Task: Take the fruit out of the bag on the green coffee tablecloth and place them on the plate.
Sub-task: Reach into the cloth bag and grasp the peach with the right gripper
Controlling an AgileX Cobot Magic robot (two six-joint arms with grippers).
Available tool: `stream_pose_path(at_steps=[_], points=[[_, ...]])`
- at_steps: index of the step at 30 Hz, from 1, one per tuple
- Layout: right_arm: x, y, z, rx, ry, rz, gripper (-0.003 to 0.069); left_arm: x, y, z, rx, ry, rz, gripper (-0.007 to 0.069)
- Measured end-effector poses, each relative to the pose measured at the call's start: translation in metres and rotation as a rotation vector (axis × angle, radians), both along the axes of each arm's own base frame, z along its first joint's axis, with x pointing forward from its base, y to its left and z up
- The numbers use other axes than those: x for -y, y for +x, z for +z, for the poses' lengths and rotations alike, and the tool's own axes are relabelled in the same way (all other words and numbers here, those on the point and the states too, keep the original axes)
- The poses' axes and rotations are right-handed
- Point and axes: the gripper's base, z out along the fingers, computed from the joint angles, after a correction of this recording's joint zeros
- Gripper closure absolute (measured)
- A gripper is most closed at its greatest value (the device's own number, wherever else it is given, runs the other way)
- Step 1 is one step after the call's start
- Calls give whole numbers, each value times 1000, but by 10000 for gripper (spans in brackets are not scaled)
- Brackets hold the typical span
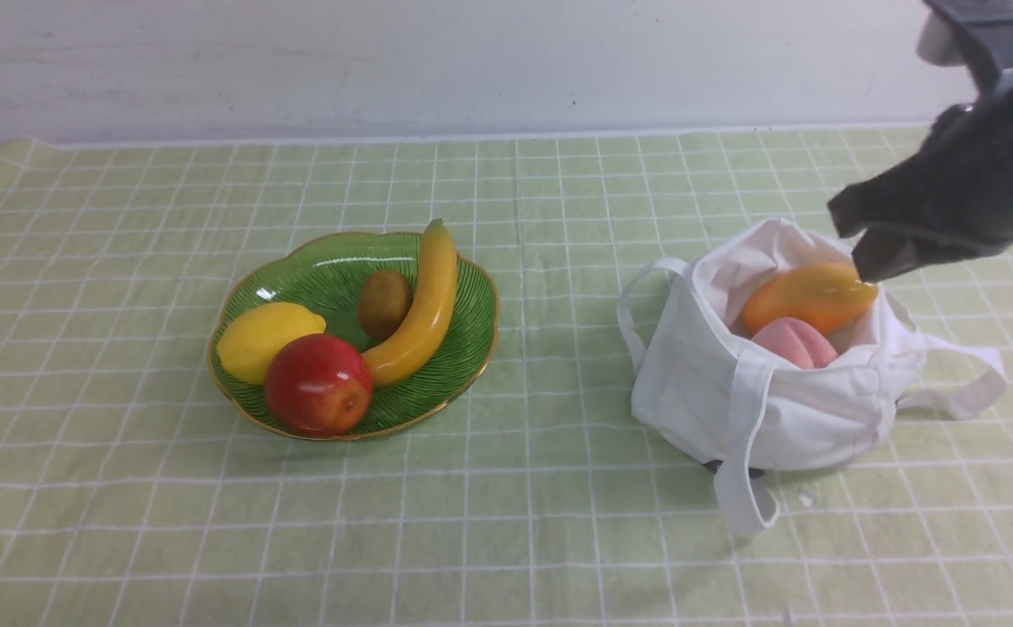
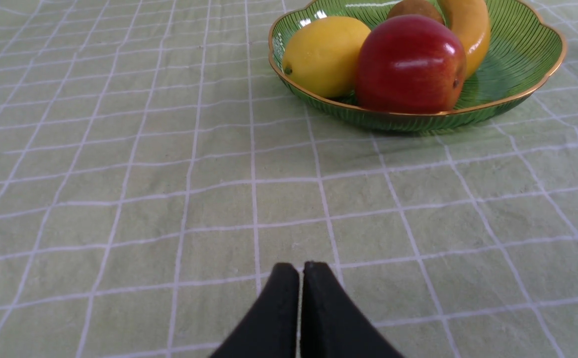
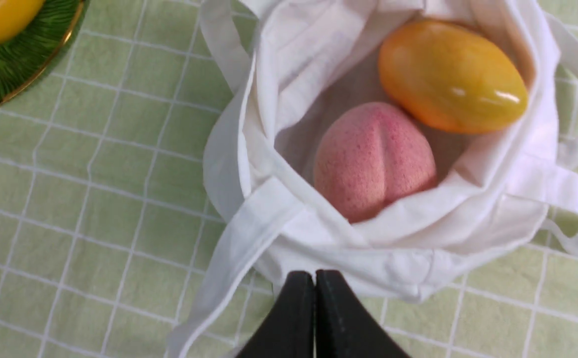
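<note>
While my right gripper (image 1: 856, 244) hangs above the bag (image 1: 732, 401) with its two black fingers pressed flat together and nothing between them, both pieces of fruit lie inside the open white cloth. The bag sits on the green coffee tablecloth (image 1: 558, 522) toward its right edge, one strap trailing toward the near edge and another looping out to the right. From my right wrist view, the mango (image 3: 450, 77) rests against the far inner wall of the bag (image 3: 279, 74), glossy and orange-yellow, and the pink peach (image 3: 373, 159) lies just beside it on the nearer side, cleft facing up, the two touching. From the front, my right fingertips overlap the right end of the mango (image 1: 811, 296), but I cannot tell whether they touch it; the peach (image 1: 793, 342) shows just below it. The plate (image 1: 323, 270) stands left of the cloth's middle, well apart from the bag, and carries a lemon (image 1: 266, 340), a red apple (image 1: 319, 383), a banana (image 1: 423, 313) and a brown kiwi (image 1: 384, 300). My left gripper (image 2: 301, 268) is closed as well, fingers side by side with only a hairline seam, empty, low over bare cloth on the near side of the plate (image 2: 522, 64).
</note>
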Motion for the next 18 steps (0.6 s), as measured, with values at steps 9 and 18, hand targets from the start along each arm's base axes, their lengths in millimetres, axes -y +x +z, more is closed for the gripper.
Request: stream_pose_path(at_steps=[9, 18], points=[[-15, 77, -80, -219, -63, -7, 459, 0, 0, 0, 0, 0, 0, 632], [-16, 99, -105, -245, -111, -40, 138, 0, 0, 0, 0, 0, 0, 632]])
